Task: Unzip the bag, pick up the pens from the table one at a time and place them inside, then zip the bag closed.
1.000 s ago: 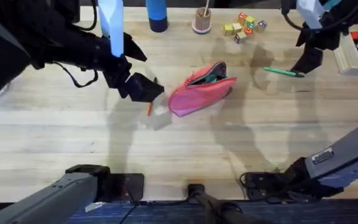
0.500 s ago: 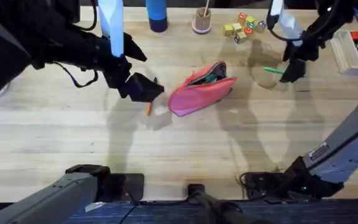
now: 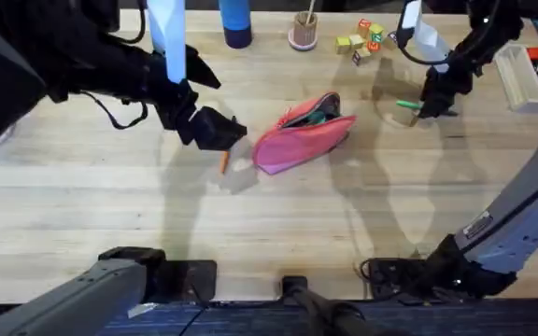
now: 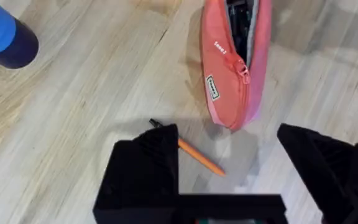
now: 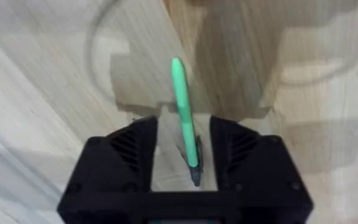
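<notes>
Green pen (image 5: 184, 112) between right pincer (image 5: 184, 146) fingers, orange pen (image 4: 199, 157) under wide left pincer (image 4: 229, 155)

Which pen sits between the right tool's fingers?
The green pen, on the table right of the bag, between the right tool's open fingers. The orange pen lies by the left tool.

Light plank-grain table (image 3: 278, 219), soft shadows
</notes>
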Action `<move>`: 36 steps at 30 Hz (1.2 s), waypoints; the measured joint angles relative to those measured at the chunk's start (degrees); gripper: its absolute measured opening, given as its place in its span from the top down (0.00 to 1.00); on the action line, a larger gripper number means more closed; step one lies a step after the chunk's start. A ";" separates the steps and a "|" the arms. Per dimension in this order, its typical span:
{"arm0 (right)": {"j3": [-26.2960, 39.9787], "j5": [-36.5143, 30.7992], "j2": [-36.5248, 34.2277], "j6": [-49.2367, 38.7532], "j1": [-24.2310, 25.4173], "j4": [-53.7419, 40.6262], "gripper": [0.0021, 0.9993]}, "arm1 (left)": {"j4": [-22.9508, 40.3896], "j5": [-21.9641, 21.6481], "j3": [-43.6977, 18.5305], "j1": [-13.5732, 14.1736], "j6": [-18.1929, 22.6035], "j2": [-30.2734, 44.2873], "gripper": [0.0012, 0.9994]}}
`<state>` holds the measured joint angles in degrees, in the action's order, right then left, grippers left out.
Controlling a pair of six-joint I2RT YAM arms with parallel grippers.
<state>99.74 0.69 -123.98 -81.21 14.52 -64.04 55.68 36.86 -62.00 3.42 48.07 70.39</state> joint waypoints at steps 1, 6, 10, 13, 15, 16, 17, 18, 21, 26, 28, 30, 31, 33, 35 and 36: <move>-0.02 -0.04 0.00 0.03 0.00 -0.12 0.53 | 0.02 0.00 0.00 0.00 0.00 0.00 0.01; -0.02 -0.04 -0.07 0.05 0.00 -0.91 0.71 | 0.00 0.00 0.00 0.00 -0.02 0.00 0.01; -0.02 -0.12 -0.16 0.18 0.00 -1.21 0.93 | 0.02 0.00 0.00 0.00 -0.02 0.00 0.01; -0.02 -0.53 -0.16 0.23 -0.02 -1.23 0.97 | 0.02 0.00 0.00 0.00 -0.02 0.00 0.01; -0.02 -0.74 -0.16 0.22 -0.04 -1.21 0.97 | 0.02 0.00 0.00 0.00 -0.02 0.00 0.01; -0.02 -0.78 -0.15 0.22 -0.04 -1.21 0.97 | 0.01 0.00 0.00 0.00 -0.02 0.00 0.01; -0.02 -0.89 -0.15 0.24 -0.04 -1.21 0.97 | 0.02 0.00 0.00 0.00 -0.02 0.00 0.01; -0.02 -0.92 -0.16 0.24 -0.12 -1.21 0.97 | 0.00 0.00 0.00 0.00 -0.02 0.00 0.01; -0.02 -0.96 -0.15 0.24 -0.43 -1.17 0.97 | 0.00 0.00 0.00 0.00 -0.01 0.00 0.01; -0.07 -1.11 0.67 0.24 -1.26 -0.67 0.97 | 0.02 0.00 0.00 0.00 -0.02 0.00 0.01; -0.11 -1.11 2.21 0.23 -2.05 -0.25 0.97 | 0.01 0.00 0.00 0.00 -0.02 0.00 0.01; -0.11 -1.02 4.63 0.23 -3.11 -0.02 0.97 | 0.00 0.00 0.00 0.00 -0.02 0.00 0.01; -0.11 -0.77 6.13 0.22 -3.74 0.10 0.97 | 0.02 0.00 0.00 0.00 -0.02 0.00 0.01; -0.11 -0.08 9.01 0.24 -5.06 0.17 0.97 | 0.00 0.00 0.00 0.00 -0.02 0.00 0.01; -0.11 0.58 11.66 0.21 -6.58 0.16 0.97 | 0.00 0.00 0.00 0.00 -0.02 0.00 0.01; -0.11 0.84 12.86 0.22 -7.42 0.15 0.97 | 0.00 0.00 0.00 0.00 -0.02 0.00 0.01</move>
<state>99.63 1.53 -111.12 -80.99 7.11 -63.90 55.68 36.86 -62.00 3.42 48.05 70.39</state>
